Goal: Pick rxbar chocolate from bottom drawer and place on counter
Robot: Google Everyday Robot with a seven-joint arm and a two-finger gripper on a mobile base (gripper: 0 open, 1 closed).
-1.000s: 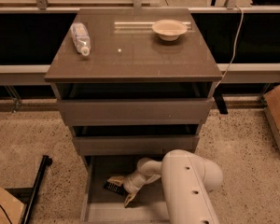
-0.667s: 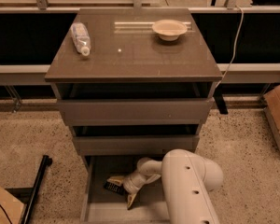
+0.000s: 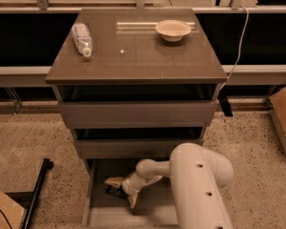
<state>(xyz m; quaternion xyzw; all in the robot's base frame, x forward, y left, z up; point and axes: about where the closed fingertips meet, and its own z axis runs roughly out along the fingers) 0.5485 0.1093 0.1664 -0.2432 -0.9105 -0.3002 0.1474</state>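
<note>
Little but the arm changes over the last second. The two-finger gripper [image 3: 121, 193] at the end of the bulky white arm [image 3: 200, 185] rises a little inside the pulled-out bottom drawer [image 3: 88, 199], the wide shallow grey tray under the two closed drawer fronts. Its pale fingers [image 3: 112, 180] remain spread apart, one reaching left and one pointing toward the drawer's front. The small flat black wrapped rxbar chocolate [image 3: 115, 192] lies on the drawer floor between those fingers, in the same spot as a moment ago, and it does not look lifted. So the fingers look open around the bar rather than clamped on it, though contact cannot be ruled out. This reads as the open gripper moving up, away from the bar, with the picking step not yet done and the carrying still ahead. The glossy grey-brown counter [image 3: 138, 56] above holds a clear plastic bottle [image 3: 81, 38] lying on its side at the left and a shallow cream bowl [image 3: 173, 30] at the back right. Bare surface lies between and in front of them for the bar.
</note>
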